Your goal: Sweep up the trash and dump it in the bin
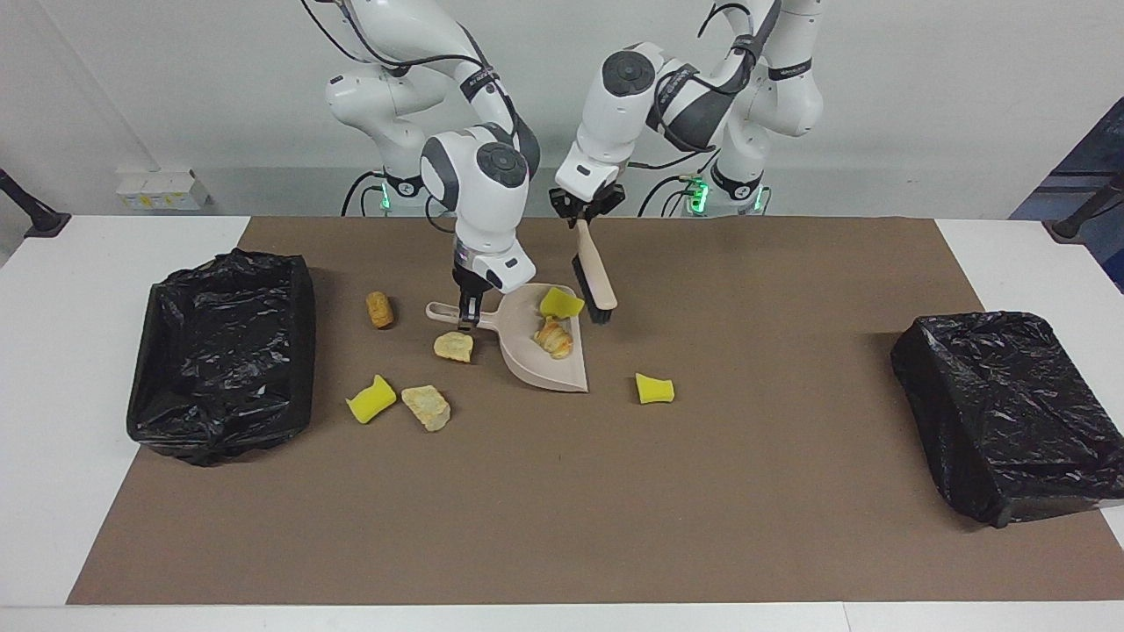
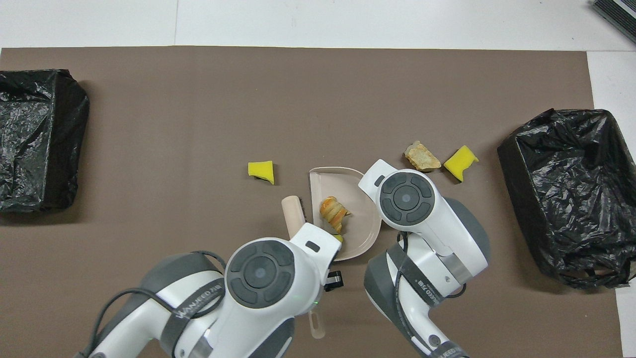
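Lettering on the arms is too small to read. Two black-bagged bins [image 1: 224,351] [image 1: 1010,412] sit at the brown mat's [image 1: 746,491] ends. Left gripper [image 1: 587,211] is clamped on a beige black-bristled brush [image 1: 595,279]; right gripper [image 1: 467,309] is clamped on the beige plastic dustpan's [image 1: 536,364] handle. Yellow sponge and tan bread-like trash [image 1: 553,338] lies partly in the pan, with the other scraps scattered on the mat around it.

No lettering can be read with certainty on anything here.

Brown mat [image 1: 790,491] covers white table [image 1: 70,351]; small white box [image 1: 162,189] on ledge at wall.
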Controlling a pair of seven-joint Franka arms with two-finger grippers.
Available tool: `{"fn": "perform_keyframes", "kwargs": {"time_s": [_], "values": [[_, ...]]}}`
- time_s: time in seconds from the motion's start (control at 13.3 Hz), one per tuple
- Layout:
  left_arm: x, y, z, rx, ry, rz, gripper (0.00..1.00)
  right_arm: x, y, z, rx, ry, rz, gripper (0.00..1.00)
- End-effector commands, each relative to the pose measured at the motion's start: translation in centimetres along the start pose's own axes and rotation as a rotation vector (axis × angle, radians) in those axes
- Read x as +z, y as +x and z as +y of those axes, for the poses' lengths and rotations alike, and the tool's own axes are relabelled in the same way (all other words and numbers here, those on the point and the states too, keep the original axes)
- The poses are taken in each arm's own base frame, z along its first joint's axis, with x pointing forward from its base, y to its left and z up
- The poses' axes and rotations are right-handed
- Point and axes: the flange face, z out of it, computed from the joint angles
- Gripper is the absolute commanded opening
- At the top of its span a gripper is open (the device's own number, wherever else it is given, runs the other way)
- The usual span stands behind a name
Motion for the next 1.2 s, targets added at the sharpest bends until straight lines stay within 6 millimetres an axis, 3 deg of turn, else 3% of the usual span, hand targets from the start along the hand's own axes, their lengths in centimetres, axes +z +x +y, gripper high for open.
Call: {"fn": "perform_keyframes", "kwargs": {"time_s": [0.0,0.38,0.6,0.68,0.9,1.13], "values": [[-0.4,3.1,-3.0,-0.019,0.009,-0.007,0.0,0.3,-0.3,-0.3,0.008,0.004,-0.013,0.0],[0.2,12.5,-10.6,0.162,0.093,0.052,0.0,0.4,-0.3,-0.2,0.009,0.005,-0.011,0.0],[1.3,16.3,-15.5,0.267,0.106,0.082,0.0,0.3,-0.5,-0.2,0.013,0.004,-0.011,0.0],[2.3,17.4,-16.2,0.325,0.114,0.088,0.0,0.3,-0.5,-0.2,0.014,0.003,-0.01,0.0],[5.0,17.4,-15.0,0.452,0.128,0.067,0.0,0.3,-0.5,-0.2,0.013,0.004,-0.011,0.0],[7.3,14.5,-12.7,0.493,0.137,0.075,0.0,0.3,-0.5,-0.2,0.014,0.004,-0.009,0.0]]}}
